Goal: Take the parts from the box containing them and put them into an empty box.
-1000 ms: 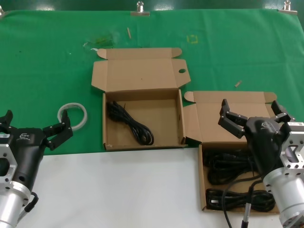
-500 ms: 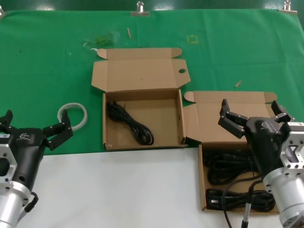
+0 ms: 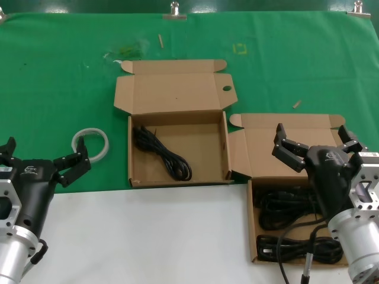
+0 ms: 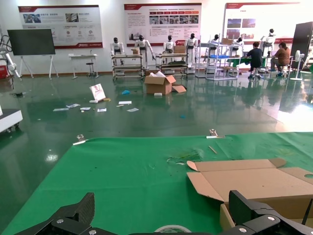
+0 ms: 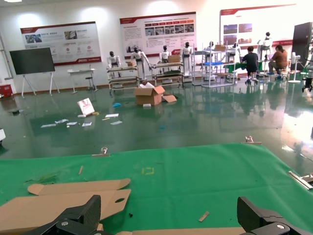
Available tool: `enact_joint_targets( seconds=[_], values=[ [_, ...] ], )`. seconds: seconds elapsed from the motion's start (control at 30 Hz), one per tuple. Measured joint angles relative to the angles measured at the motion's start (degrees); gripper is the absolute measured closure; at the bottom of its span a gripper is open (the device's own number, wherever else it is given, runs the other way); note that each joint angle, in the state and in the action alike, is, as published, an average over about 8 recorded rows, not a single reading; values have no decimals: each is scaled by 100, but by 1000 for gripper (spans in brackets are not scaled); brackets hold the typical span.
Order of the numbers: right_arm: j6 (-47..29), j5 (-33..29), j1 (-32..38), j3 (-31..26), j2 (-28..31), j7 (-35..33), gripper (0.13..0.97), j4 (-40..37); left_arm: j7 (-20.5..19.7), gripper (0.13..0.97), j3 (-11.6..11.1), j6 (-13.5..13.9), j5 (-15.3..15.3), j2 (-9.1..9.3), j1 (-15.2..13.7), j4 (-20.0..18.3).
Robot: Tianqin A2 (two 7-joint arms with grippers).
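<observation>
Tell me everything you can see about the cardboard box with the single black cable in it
The wider box is brown corrugated cardboard, a squarish mailer tray lying open on the green cloth. Its lid is folded flat away from the robot, with small rounded corner tabs and a round hole near one edge. Inside, one coiled black cable lies toward the tray's left side; the rest of the floor is bare. Its near wall meets the edge of the white surface. Its right side sits close beside the narrower box; contact is unclear. Neither gripper touches it.

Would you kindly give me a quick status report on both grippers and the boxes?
Left gripper open, idle near tape ring. Right gripper open above narrower box, cables inside. Wider box holds one cable. Nothing in the way.
</observation>
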Motion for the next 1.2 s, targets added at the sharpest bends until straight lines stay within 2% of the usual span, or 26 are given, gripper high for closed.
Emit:
enact_joint_targets(
  seconds=[1.2],
  values=[
    [0,0,0,0,0,0,129,0,0,132,0,0,0,0,0,0]
  ],
)
